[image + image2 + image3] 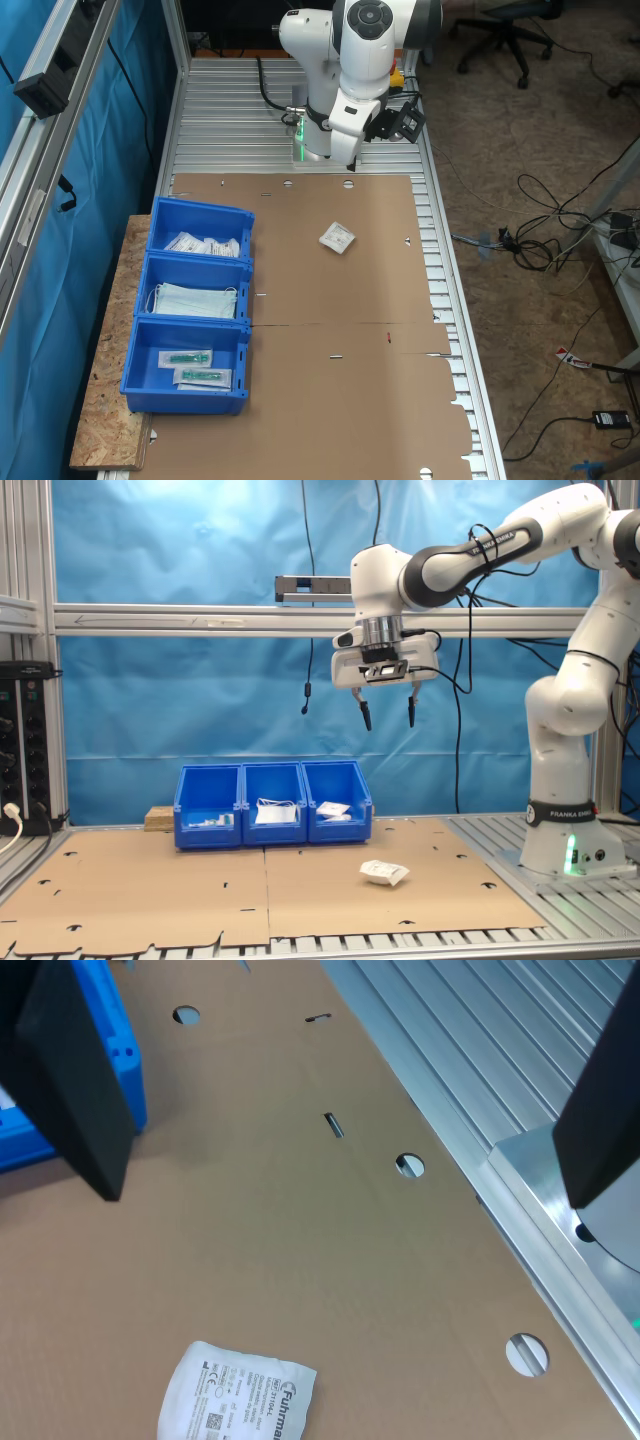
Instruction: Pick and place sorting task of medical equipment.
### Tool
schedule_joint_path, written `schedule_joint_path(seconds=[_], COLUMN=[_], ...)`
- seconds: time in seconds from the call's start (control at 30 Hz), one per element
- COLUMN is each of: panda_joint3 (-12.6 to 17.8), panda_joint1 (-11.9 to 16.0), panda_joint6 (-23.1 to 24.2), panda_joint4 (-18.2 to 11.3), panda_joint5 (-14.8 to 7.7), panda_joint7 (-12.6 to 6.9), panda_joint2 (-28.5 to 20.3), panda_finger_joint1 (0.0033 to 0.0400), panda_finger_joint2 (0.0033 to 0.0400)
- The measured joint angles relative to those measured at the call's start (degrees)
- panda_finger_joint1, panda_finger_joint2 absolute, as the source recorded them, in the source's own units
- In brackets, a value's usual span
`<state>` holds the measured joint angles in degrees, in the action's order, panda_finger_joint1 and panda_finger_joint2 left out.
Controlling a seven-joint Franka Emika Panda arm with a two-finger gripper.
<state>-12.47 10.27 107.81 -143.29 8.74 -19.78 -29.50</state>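
A small white crinkly packet [337, 237] of medical equipment lies flat on the brown cardboard, apart from the bins. The second exterior view has the packet [384, 872] in front of the bins, and the wrist view has the packet [238, 1394] far below the camera. My gripper [387, 717] hangs high above the table, open, with nothing between its black fingers [78, 1088]. In the first exterior view the gripper [352, 163] sits over the far edge of the cardboard.
A row of three blue bins [145, 381] stands at the first exterior view's left: similar white packets [203, 244] in the far one, pale blue masks [196, 300] in the middle, long clear packets with green parts [195, 366] in the near one. The arm's base [570, 852] stands on ribbed metal.
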Motion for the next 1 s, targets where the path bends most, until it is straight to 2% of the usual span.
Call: schedule_joint_path(seconds=[1.0], panda_joint3=[0.02], panda_joint1=[0.0], panda_joint6=[2.55], panda_joint4=[0.0], panda_joint5=[0.0], panda_joint7=[0.0], panda_joint2=[0.0], panda_finger_joint1=[0.04], panda_finger_joint2=[0.04])
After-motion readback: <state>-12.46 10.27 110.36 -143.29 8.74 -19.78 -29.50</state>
